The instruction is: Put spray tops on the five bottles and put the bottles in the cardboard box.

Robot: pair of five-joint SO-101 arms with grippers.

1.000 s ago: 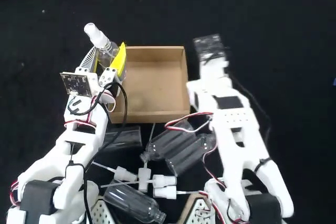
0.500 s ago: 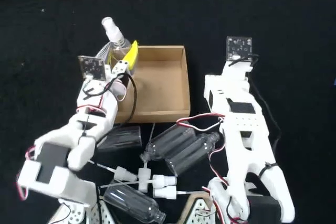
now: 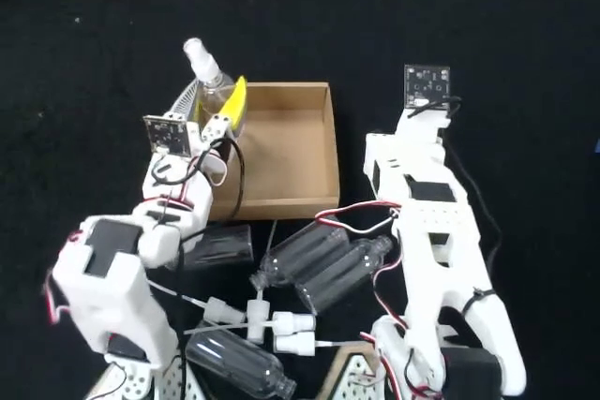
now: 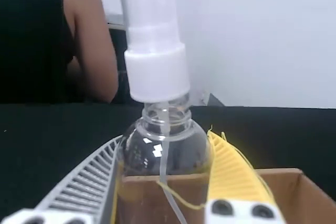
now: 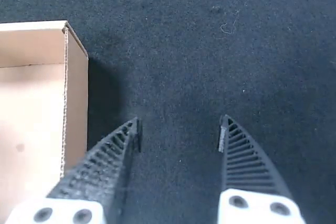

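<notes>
- Black cloth [image 3: 525,91] covers the whole table under me, fuzzy and flecked with lint up close [image 5: 210,51].
- A clear plastic bottle [image 3: 217,246] lies on that cloth at my near left.
- A perforated white plate [image 3: 192,379] sits at the near edge.
- A white wall [image 4: 262,35] stands beyond the far edge.

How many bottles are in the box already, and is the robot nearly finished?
Not nearly. The cardboard box looks empty. One bottle has its spray top on and sits in the left gripper at the box's edge. Uncapped bottles and loose spray tops lie on the table; the right gripper is open, empty.
</notes>
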